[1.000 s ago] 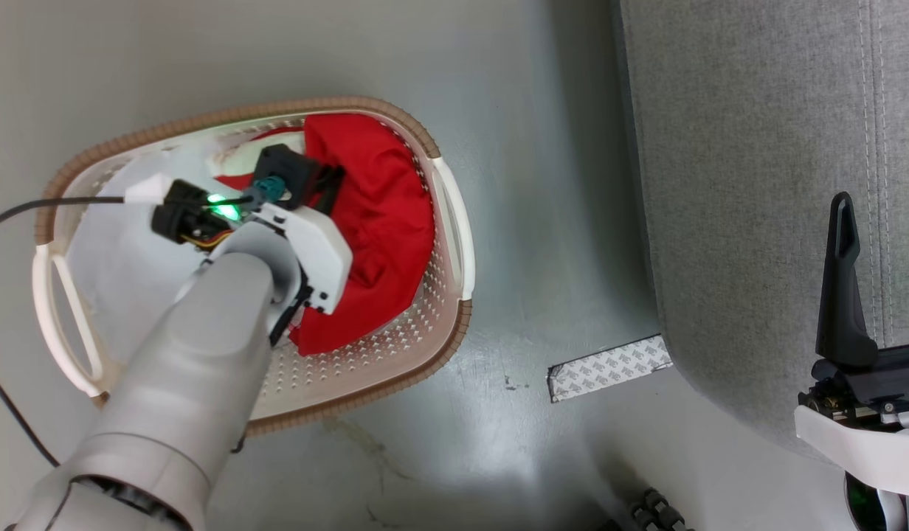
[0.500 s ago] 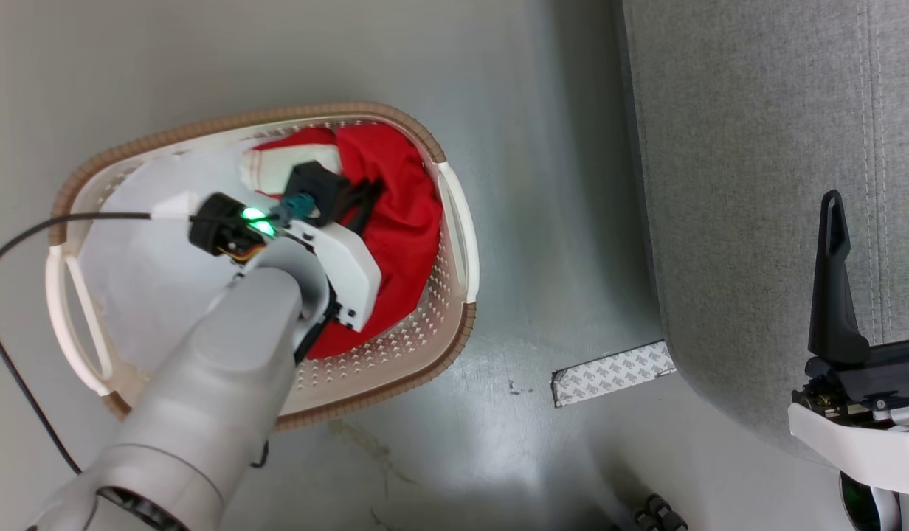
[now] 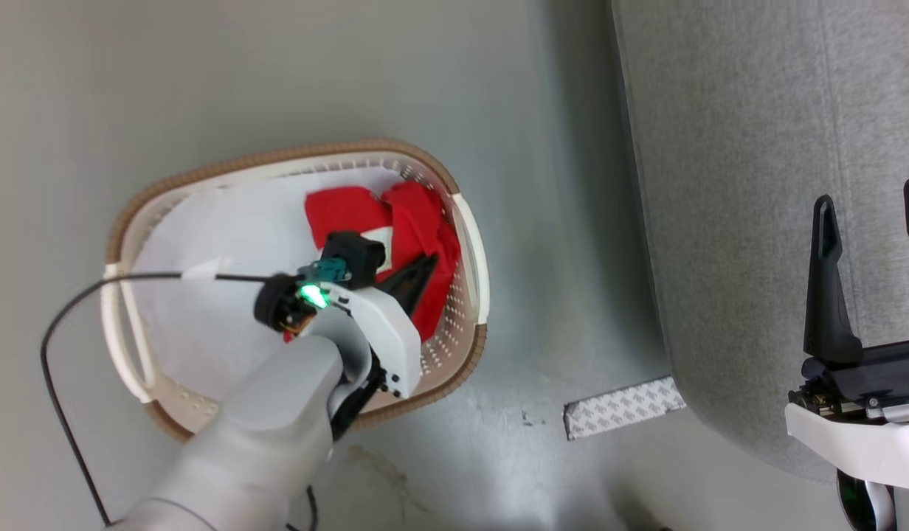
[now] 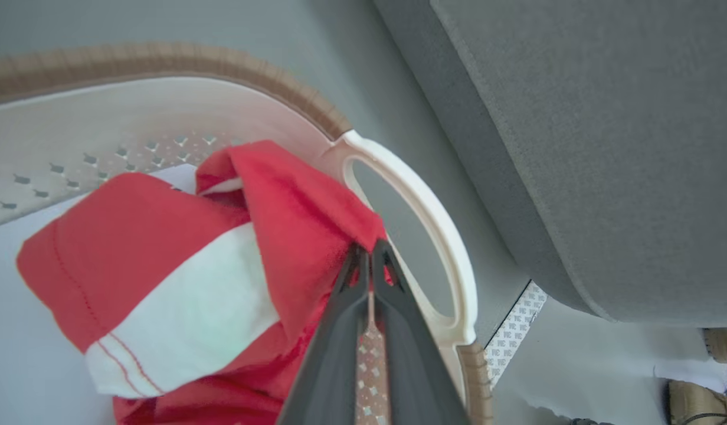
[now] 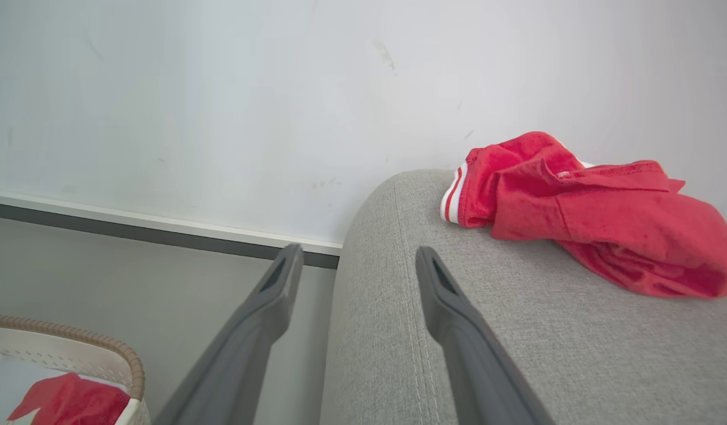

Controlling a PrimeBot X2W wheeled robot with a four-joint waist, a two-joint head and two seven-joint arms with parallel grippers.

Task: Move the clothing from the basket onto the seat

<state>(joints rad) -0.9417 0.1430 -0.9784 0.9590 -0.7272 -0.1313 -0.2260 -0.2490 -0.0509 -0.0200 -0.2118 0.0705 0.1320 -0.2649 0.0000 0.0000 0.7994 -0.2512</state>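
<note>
Oval basket [image 3: 277, 158] long axis toward seat [image 3: 720, 184], left gripper [image 4: 369, 251] jaws clamped on red clothing [image 4: 163, 277] fold, right gripper [image 3: 869, 195] jaws apart.

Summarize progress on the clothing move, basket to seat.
Done: the first garment lies on the seat. In hand: the left gripper is shut on the second garment, inside the basket. Left: lift it out, carry it across, release on the seat. The right gripper is open, empty.

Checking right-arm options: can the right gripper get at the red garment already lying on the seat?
Probably yes. The right gripper stands open over the edge of the seat, pointing toward the red garment, which lies on top of the cushion ahead with bare fabric between them.
</note>
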